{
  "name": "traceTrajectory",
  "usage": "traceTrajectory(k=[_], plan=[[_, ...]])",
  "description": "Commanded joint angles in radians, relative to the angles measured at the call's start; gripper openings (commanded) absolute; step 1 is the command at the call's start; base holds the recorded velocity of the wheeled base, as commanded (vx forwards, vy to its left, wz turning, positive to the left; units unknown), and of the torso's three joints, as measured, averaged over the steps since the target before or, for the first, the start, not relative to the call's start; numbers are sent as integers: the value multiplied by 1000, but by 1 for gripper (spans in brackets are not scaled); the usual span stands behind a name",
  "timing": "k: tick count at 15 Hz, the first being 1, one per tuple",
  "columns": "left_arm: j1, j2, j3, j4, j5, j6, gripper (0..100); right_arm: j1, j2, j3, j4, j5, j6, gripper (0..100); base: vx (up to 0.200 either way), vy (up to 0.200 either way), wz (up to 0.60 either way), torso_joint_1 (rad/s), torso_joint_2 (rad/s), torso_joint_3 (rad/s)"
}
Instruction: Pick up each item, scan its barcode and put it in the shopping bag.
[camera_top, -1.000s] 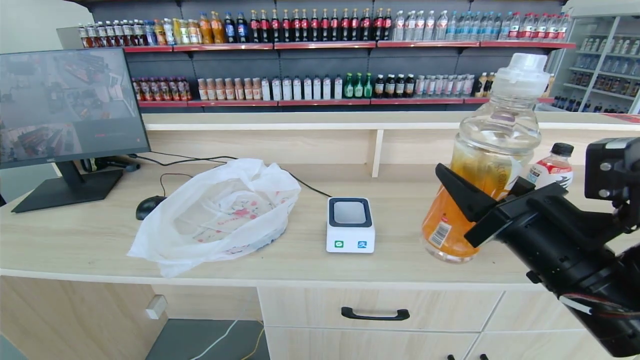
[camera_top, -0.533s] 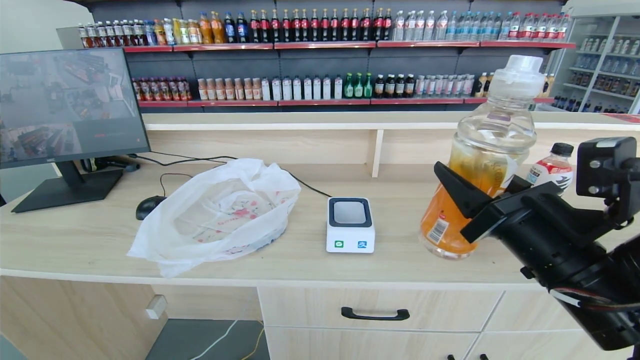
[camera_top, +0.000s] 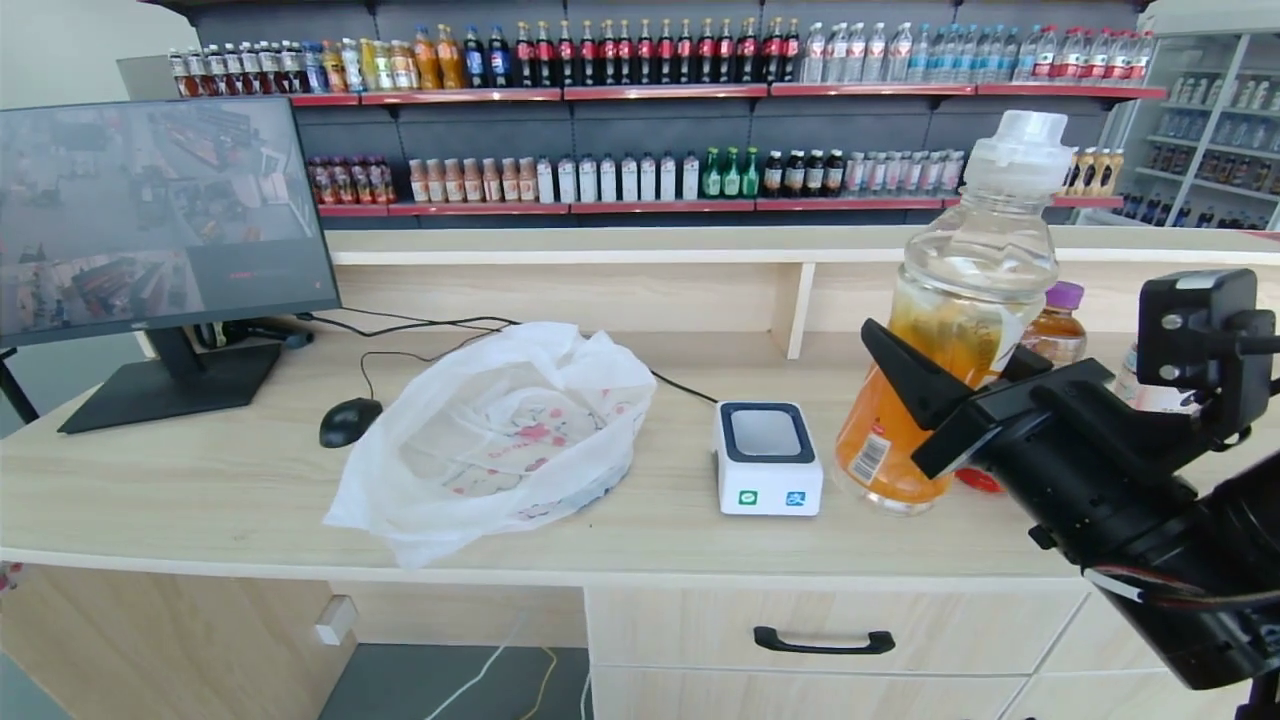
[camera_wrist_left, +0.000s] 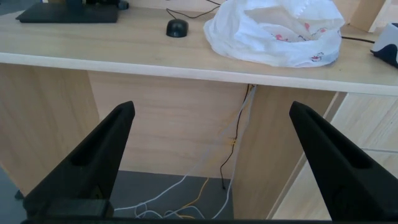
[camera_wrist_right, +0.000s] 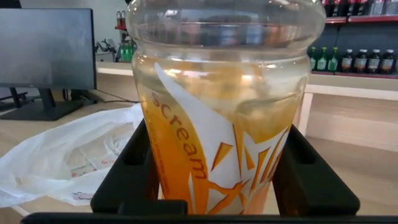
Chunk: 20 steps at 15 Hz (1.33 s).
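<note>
Right gripper (camera_top: 950, 370): my 2 black fingers pinch the orange drink bottle (camera_top: 945, 330) around its middle, 1 on each side. In the right wrist view the fingers (camera_wrist_right: 134, 165) press against the label.
Bottle position: near the counter's (camera_top: 200, 500) right end, just to the right of the scanner (camera_top: 768, 455). It stands nearly upright with its pale cap tipped slightly away from the scanner. The lower part holds orange liquid and the top part is clear. I cannot tell whether its base touches the counter.
Barcode: a small white patch low on the bottle, on the side turned toward the counter's front edge.
Left gripper (camera_wrist_left: 211, 124): my 2 fingers are spread wide with nothing between them. It hangs below the counter's front edge, facing the wooden front panel, with loose cables (camera_wrist_left: 230, 149) hanging below.
Shopping bag (camera_top: 500, 430): white plastic with a red print, lying open and crumpled at the middle of the counter, just to the left of the scanner.
Scanner: a small white box with a dark window on top, near the front edge, between the bag and the bottle.
Monitor (camera_top: 150, 210): at the counter's left end, screen lit.
Mouse (camera_top: 348, 420): black, between the monitor stand and the bag.
Purple-capped bottle (camera_top: 1058, 325): stands toward the back right, partly hidden behind the held bottle.
Shelves (camera_top: 640, 90): rows of drink bottles along the back wall.
</note>
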Motion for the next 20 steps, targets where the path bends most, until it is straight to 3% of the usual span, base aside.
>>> traceTrajectory(k=[1, 5, 10, 14, 16, 20], plan=[[-1, 0, 0, 0, -1, 1, 100, 1, 19, -14, 1, 0, -1, 0, 0, 200, 0, -2, 2, -2], [-1, 0, 0, 0, -1, 3, 100, -11, 30, -26, 1, 0, -2, 0, 0, 50, 0, 1, 1, 1], [-1, 0, 0, 0, -1, 3, 100, -40, 93, -73, 1, 60, -120, 0, 0, 0, 0, 0, 0, 0], [-1, 0, 0, 0, -1, 3, 100, -48, 186, -159, 1, 147, -307, 0, 0, 0, 0, 0, 0, 0], [-1, 0, 0, 0, 0, 3, 100, -62, 231, -221, 1, 296, -493, 0, 0, 0, 0, 0, 0, 0], [-1, 0, 0, 0, -1, 3, 100, -60, 309, -297, -4, 331, -657, 0, 0, 0, 0, 0, 0, 0]])
